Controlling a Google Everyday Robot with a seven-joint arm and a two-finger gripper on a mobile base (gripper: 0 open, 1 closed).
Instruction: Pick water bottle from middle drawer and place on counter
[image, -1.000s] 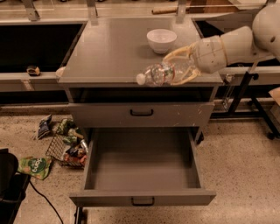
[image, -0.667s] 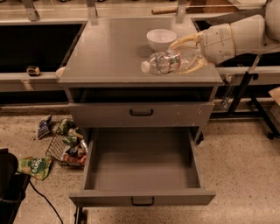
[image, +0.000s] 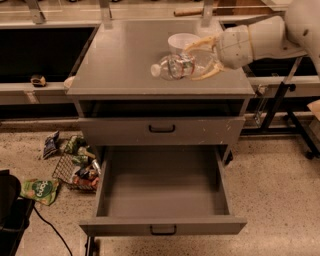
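The water bottle (image: 172, 66), clear with a white cap pointing left, lies on its side in my gripper (image: 197, 60), held just over the counter (image: 120, 60) at its right middle. The gripper's two pale fingers (image: 200, 44) close around the bottle's body from the right. The arm comes in from the upper right. The middle drawer (image: 162, 187) is pulled out below and holds nothing that I can see. Its black handle faces the front.
A white bowl (image: 182, 41) stands on the counter right behind the bottle. The upper drawer (image: 161, 130) is shut. Snack bags and a wire basket (image: 75, 167) lie on the floor at left. Dark side tables flank the cabinet.
The gripper with the bottle has moved up and back from the counter's front right edge to over its surface, close to the bowl.
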